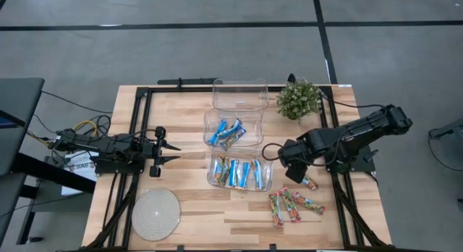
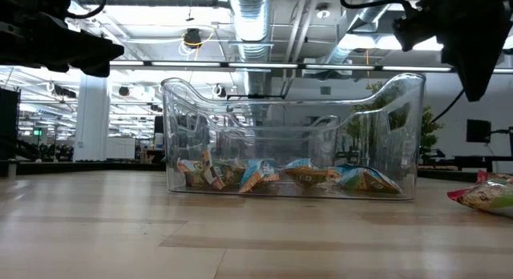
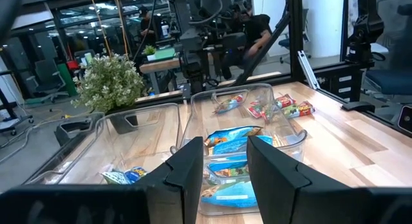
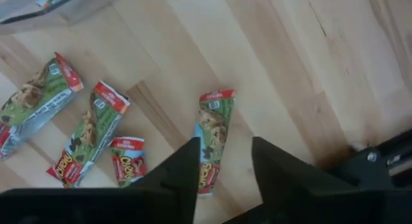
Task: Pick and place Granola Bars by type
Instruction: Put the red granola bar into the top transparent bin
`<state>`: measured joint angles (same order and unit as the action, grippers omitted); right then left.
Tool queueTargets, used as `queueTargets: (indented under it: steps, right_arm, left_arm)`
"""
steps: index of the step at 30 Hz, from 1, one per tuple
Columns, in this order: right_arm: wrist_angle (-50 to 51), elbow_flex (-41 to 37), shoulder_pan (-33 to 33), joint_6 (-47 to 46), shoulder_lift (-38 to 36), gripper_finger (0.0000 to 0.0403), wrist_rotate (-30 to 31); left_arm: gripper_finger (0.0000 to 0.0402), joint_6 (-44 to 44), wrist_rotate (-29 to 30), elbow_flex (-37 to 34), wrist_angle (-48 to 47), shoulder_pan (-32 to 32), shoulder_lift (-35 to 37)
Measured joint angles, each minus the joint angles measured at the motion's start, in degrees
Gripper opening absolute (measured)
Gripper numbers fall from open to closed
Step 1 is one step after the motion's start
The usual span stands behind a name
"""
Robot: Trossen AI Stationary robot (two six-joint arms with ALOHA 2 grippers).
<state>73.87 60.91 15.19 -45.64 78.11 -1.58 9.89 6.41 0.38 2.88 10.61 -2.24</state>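
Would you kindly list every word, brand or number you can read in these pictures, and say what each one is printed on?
No text reads with certainty.
Red-green-orange granola bars on the table: a large yellow brand word near the red end, too blurred to spell out.
Red end tabs of those bars: small white print, unreadable.
Blue granola bars in the clear bin: print too small to read.
Room behind: signs too small to read.

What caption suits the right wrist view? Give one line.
Right claw open above a red-green granola bar on the wooden table, three more bars nearby.
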Motion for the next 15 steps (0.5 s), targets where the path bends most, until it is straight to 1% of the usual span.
queueTargets:
  steps: [4, 7, 12, 15]
  right_arm:
    - [3.0, -0.3, 1.3, -3.9, 0.0, 0.0175, 0.0]
    - [5.0, -0.3, 2.8, -5.4, 0.0, 0.0196, 0.0]
    - [5.5, -2.3, 6.4, -10.3, 0.0, 0.021, -0.1]
    - [2.0, -5.8, 8.8, -12.8, 0.0, 0.021, -2.8]
  left_arm:
    - [0.0114, 0.2, 0.0, 0.0, 0.0, 0.0, 0.0]
    - [0.0114, 0.0, 0.0, 0.0, 0.0, 0.0, 0.0]
    - [0.0114, 0.3, 0.0, 0.0, 0.0, 0.0, 0.0]
    - [0.0114, 0.1, 0.0, 0.0, 0.0, 0.0, 0.0]
